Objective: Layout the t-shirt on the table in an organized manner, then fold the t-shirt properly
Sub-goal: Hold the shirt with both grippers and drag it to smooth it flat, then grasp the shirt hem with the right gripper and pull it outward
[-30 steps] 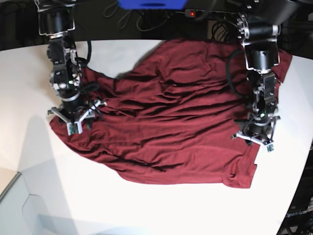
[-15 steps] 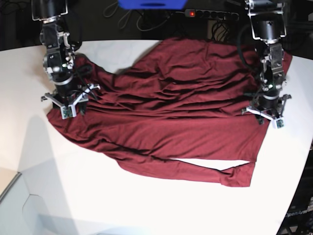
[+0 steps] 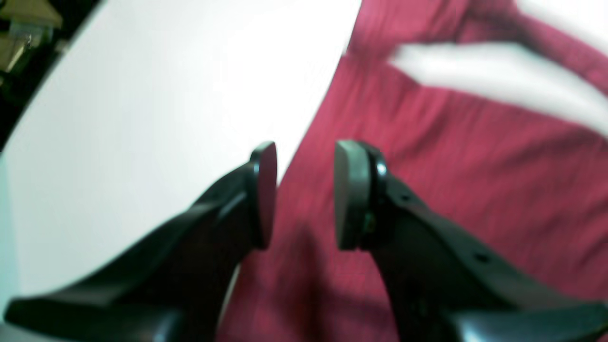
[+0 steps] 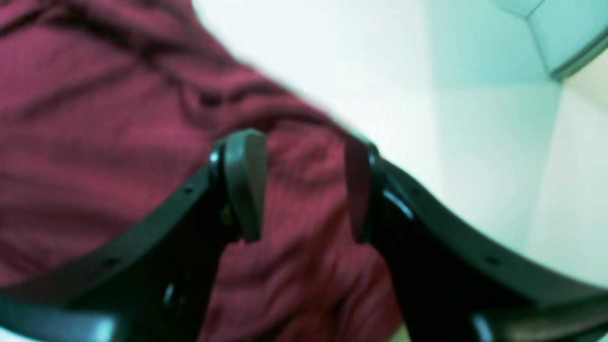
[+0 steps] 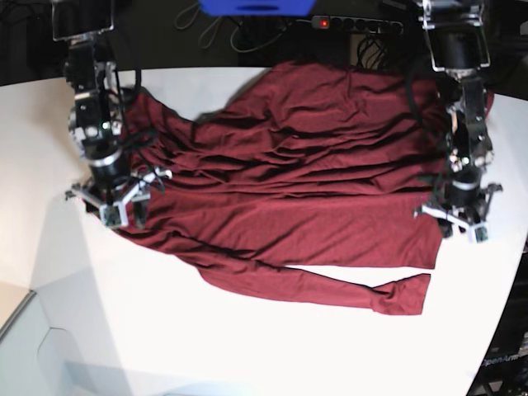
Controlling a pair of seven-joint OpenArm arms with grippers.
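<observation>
The t-shirt (image 5: 297, 181) lies spread on the worktop (image 5: 206, 346) between both end effectors, left (image 3: 304, 190) and right (image 4: 299, 190), each parted over its side edges, gripping nothing.

Behind the white tabletop (image 5: 247, 355) I see a dark strip of room, where a black power strip (image 5: 355, 25) with a lit red switch lies among loose cables (image 5: 219, 33). A blue object (image 5: 256, 7) sits just left of it. Light falls evenly from overhead.

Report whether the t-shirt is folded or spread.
Spread but rumpled: the t-shirt lies open across the table, wrinkled, its lower strip split off by a bare gap.
</observation>
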